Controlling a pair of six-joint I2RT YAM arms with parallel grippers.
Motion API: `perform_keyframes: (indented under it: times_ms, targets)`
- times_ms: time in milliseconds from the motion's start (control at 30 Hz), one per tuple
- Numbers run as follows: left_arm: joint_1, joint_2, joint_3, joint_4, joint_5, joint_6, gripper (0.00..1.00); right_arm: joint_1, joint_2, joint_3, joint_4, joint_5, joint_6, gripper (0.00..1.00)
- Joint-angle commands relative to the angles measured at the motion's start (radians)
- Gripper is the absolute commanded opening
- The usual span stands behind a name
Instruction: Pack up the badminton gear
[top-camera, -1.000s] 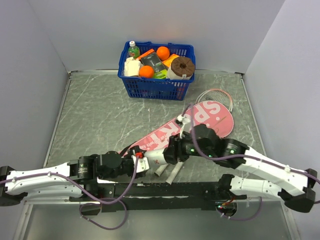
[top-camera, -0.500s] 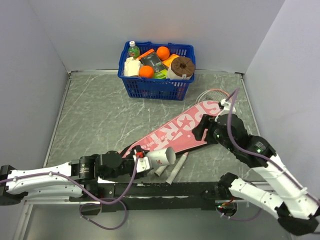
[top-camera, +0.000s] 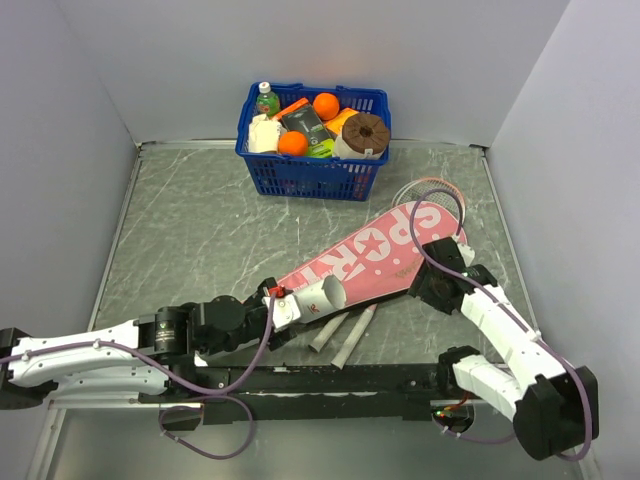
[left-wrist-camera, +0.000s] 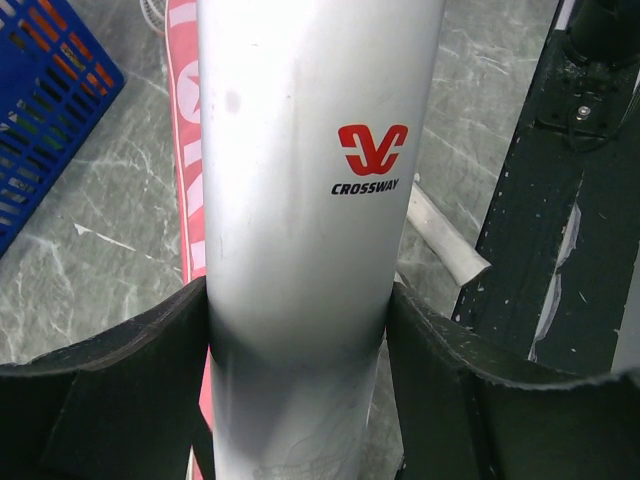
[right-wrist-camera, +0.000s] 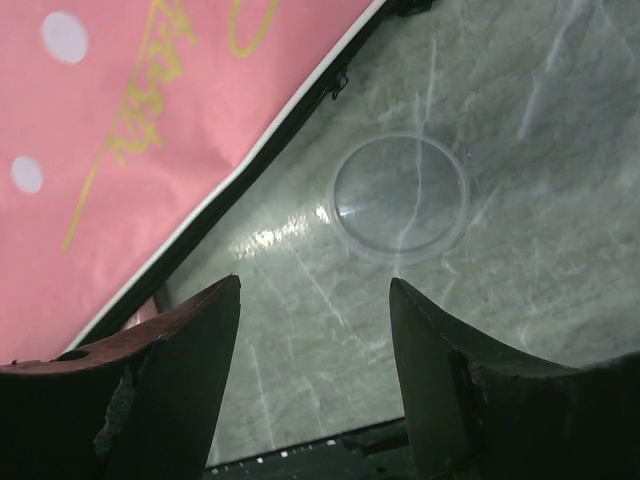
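My left gripper (top-camera: 290, 306) is shut on the long white tube (top-camera: 322, 297), which fills the left wrist view (left-wrist-camera: 300, 200) with a red "CROSSWAY" logo; its open end lies over the narrow end of the pink "SPORT" cover (top-camera: 385, 255). The cover lies diagonally on the table. A racket head (top-camera: 432, 190) sticks out behind its wide end, and two white handles (top-camera: 345, 333) lie by the tube. My right gripper (top-camera: 428, 288) is open and empty, low beside the cover's black edge (right-wrist-camera: 215, 200). A clear round lid (right-wrist-camera: 400, 195) lies just ahead of it. No shuttlecocks show.
A blue basket (top-camera: 310, 170) of groceries stands at the back centre, and its corner shows in the left wrist view (left-wrist-camera: 40, 110). The black base rail (top-camera: 330, 378) runs along the near edge. Grey walls close in the table on three sides.
My right arm has swung from over the cover's middle to the right and come down beside the cover's wide end. My left gripper has shifted the tube slightly forward.
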Motion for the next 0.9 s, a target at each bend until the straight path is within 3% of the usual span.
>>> perform_keyframes:
  times_ms: [0, 233, 867]
  targets:
    - [-0.005, -0.031, 0.002, 0.036, -0.006, -0.029, 0.01, -0.029, 0.056, -0.023, 0.136, -0.026, 0.045, 0.66]
    - [-0.005, -0.069, -0.03, 0.073, 0.042, -0.041, 0.01, -0.038, 0.203, -0.022, 0.204, -0.013, 0.051, 0.57]
    - [-0.005, -0.091, -0.044, 0.053, 0.02, -0.031, 0.01, -0.057, 0.242, -0.068, 0.202, 0.015, 0.054, 0.48]
